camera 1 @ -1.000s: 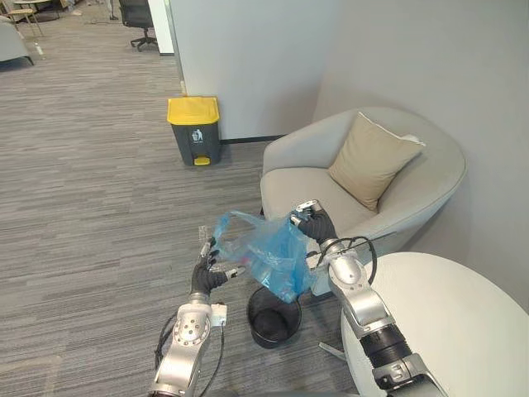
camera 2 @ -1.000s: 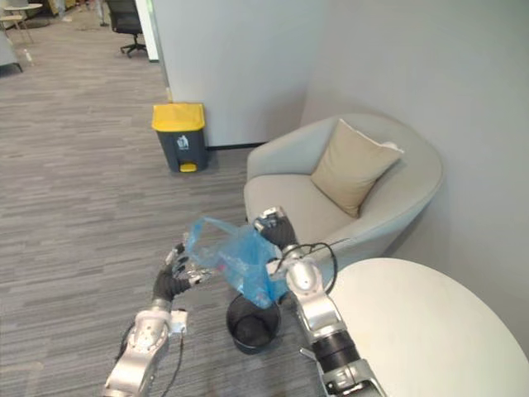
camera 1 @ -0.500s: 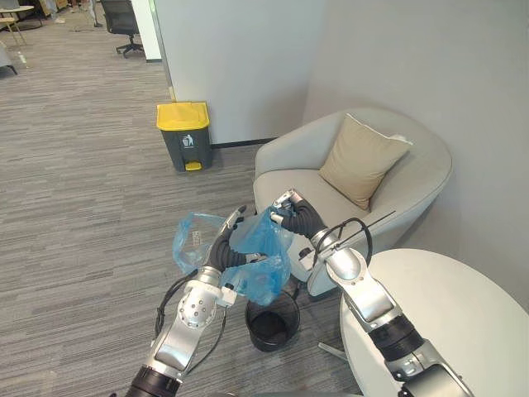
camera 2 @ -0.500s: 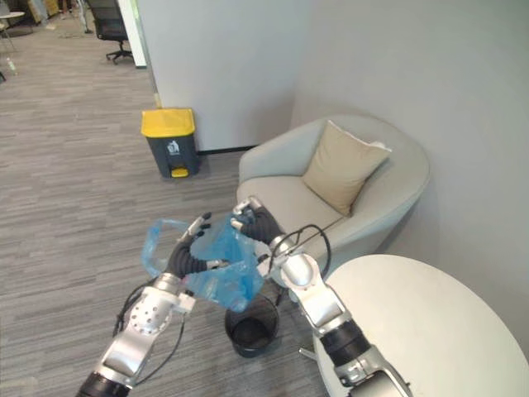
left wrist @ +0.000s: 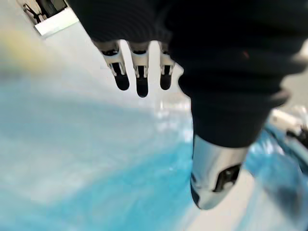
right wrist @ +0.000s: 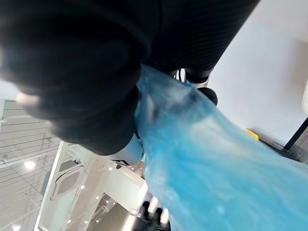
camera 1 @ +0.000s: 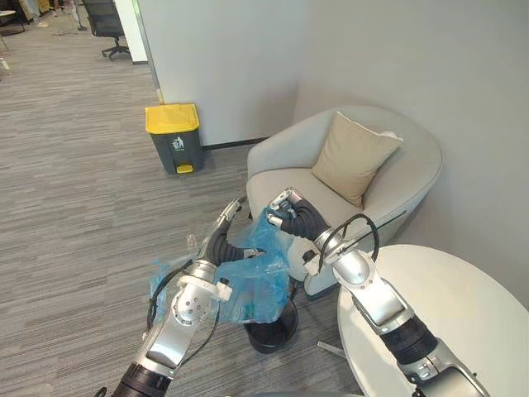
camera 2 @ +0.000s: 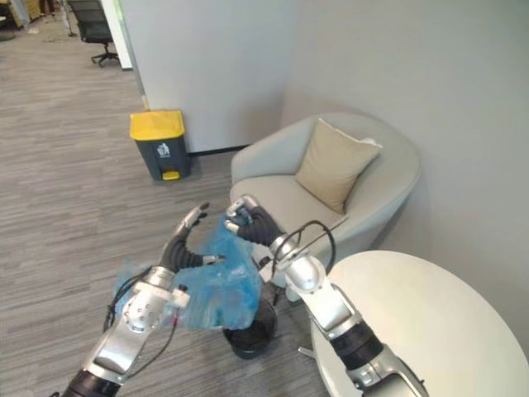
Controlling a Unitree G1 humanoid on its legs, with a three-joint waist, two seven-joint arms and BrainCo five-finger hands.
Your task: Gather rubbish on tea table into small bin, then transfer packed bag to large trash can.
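I see the translucent blue plastic bag (camera 1: 256, 285) held in the air just above the small round black bin (camera 1: 274, 331), beside the grey armchair (camera 1: 405, 178). My right hand (camera 1: 291, 215) pinches the bag's top edge with curled fingers. My left hand (camera 1: 221, 241) sits against the bag's upper side, fingers straight and thumb apart. The yellow-lidded grey trash can (camera 1: 173, 136) stands well apart by the wall (camera 1: 223, 66)

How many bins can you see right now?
2. The small black bin sits on the floor beneath the blue bag, beside the white table. The yellow-lidded trash can stands farther off against the wall. Others may be hidden.
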